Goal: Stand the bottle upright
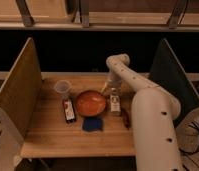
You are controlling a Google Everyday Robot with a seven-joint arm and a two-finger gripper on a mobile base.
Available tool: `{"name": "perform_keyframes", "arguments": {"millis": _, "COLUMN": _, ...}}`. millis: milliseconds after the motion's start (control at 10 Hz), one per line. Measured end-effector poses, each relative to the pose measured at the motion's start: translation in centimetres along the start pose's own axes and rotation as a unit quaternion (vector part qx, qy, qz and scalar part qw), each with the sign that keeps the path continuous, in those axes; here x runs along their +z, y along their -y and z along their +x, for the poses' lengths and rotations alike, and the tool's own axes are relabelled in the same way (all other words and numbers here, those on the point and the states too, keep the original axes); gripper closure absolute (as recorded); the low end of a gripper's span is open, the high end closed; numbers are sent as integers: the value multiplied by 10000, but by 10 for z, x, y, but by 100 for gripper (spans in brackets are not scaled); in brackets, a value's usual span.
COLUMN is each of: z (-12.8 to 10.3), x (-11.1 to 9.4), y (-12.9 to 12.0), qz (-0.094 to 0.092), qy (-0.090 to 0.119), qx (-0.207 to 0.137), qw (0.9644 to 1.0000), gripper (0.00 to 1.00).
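The small whitish bottle point(114, 104) with a pale label appears to stand upright on the wooden table point(53, 137), just right of the orange bowl point(90, 103). My gripper point(113, 89) hangs straight down from the white arm point(143, 95) and sits low behind the bottle. The arm reaches in from the lower right and bends over the table's back edge. Whether the gripper touches the bottle's cap is hidden.
A clear plastic cup point(63, 88) stands left of the bowl. A flat dark red-and-black object point(68, 110) lies in front of it. A blue item point(93, 124) lies before the bowl, a small dark red thing point(126, 118) beside the bottle. Panels point(20, 95) wall both sides.
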Motion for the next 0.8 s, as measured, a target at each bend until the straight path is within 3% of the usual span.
{"name": "perform_keyframes", "arguments": {"millis": 500, "z": -12, "x": 1, "y": 26, "qz": 263, "qy": 30, "qx": 3, "qw": 9996, "gripper": 30}}
{"name": "perform_keyframes", "arguments": {"millis": 800, "z": -13, "x": 9, "y": 24, "qz": 207, "qy": -83, "qx": 42, "qw": 9997, "gripper": 30}}
